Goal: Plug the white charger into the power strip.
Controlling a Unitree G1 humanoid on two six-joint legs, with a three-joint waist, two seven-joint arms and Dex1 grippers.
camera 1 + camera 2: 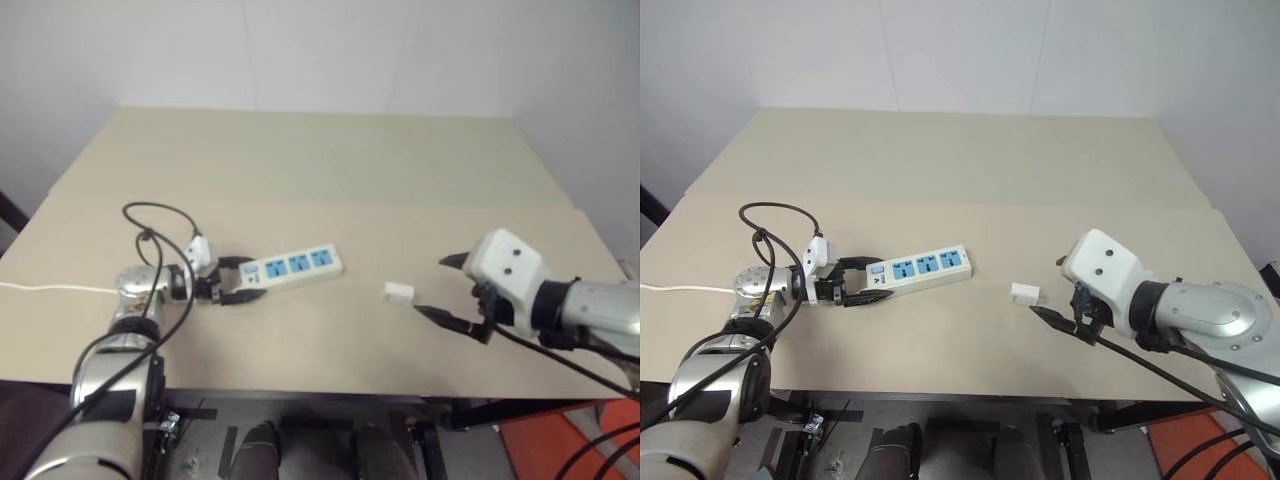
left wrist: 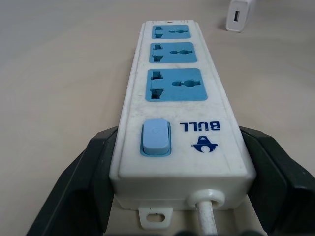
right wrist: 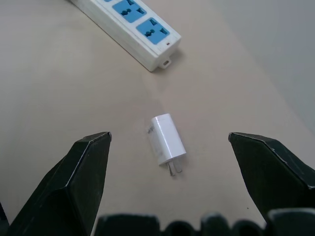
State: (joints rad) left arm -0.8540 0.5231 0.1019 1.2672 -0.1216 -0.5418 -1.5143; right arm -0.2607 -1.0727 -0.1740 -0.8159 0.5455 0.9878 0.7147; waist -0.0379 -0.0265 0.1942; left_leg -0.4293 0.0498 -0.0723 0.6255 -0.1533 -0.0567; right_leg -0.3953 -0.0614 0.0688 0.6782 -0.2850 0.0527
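Your left gripper (image 1: 232,279) is clamped on the switch end of the power strip (image 2: 177,98), marked "BULL"; your right gripper (image 3: 167,162) hangs wide apart over the white charger (image 3: 166,139) lying on the table (image 1: 330,180)

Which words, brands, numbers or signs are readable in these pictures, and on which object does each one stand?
"BULL", in blue letters with a small blue logo beneath: on the power strip, beside its light blue switch.
The white charger has faint grey marks on one side, too small to read.
No other text is visible.

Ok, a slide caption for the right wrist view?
Open right gripper hovering over the white charger lying on the table, power strip beyond.
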